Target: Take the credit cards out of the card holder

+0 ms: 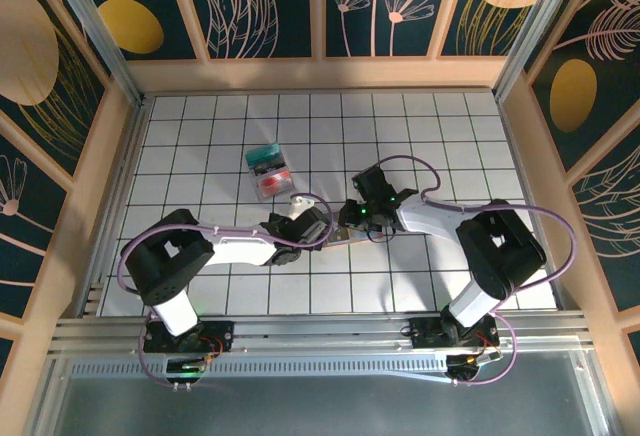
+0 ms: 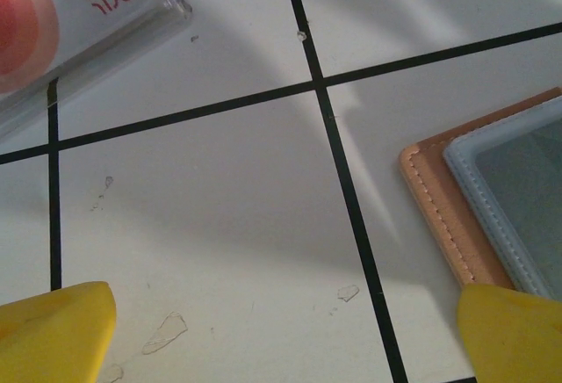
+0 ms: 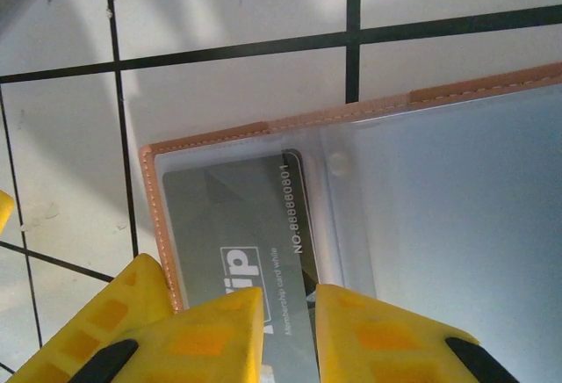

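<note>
The card holder [image 3: 439, 190] lies open on the surface [image 2: 219, 198], right under the right tool [image 3: 288, 302]. That tool is almost closed over the grey card [image 3: 228, 216], which points lengthways at it. I cannot tell if it grips. The left tool [image 2: 281, 335] is wide open nearby.

Robot test cell, gridded table [image 1: 450, 126], patterned walls [image 1: 270, 6]

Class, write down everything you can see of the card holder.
The card holder lies open, flat on the white gridded table: salmon-tan leather-like outside with stitched edging, blue-grey inside under clear pockets. One pocket holds a grey card bearing a number. The right gripper is poised over that card; contact is unclear.
</note>
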Available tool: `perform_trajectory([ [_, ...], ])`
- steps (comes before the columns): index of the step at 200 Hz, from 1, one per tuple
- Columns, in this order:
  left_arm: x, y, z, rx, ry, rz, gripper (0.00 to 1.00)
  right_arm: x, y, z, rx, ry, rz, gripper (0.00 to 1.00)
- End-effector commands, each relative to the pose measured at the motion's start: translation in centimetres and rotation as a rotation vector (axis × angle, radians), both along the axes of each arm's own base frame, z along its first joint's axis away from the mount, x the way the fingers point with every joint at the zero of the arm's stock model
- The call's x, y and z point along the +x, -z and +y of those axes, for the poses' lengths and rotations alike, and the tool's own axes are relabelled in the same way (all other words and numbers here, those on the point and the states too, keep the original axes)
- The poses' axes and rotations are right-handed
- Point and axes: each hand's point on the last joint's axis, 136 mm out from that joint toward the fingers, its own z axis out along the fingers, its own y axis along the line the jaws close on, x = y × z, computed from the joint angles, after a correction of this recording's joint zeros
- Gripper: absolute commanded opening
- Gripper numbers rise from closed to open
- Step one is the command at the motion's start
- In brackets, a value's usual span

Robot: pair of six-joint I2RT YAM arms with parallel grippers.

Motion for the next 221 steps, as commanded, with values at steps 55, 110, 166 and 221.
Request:
perform_trajectory([
  [55,-0.4,0.9,0.2,0.046,0.000,0.039,0.99,0.0,1.2,0.6,0.022,-0.018,0.021,0.25],
  [110,-0.3,1.1,0.1,0.066,0.004,0.049,0.99,-0.2,0.8,0.7,0.068,-0.021,0.017,0.24],
  [166,-0.2,0.2,0.6,0.080,-0.024,0.040,0.99,-0.7,1.8,0.3,0.069,-0.018,0.044,0.28],
  [221,0.5,-2.6,0.7,0.013,-0.108,0.008,0.99,-0.7,1.1,-0.2,0.060,0.000,0.031,0.32],
])
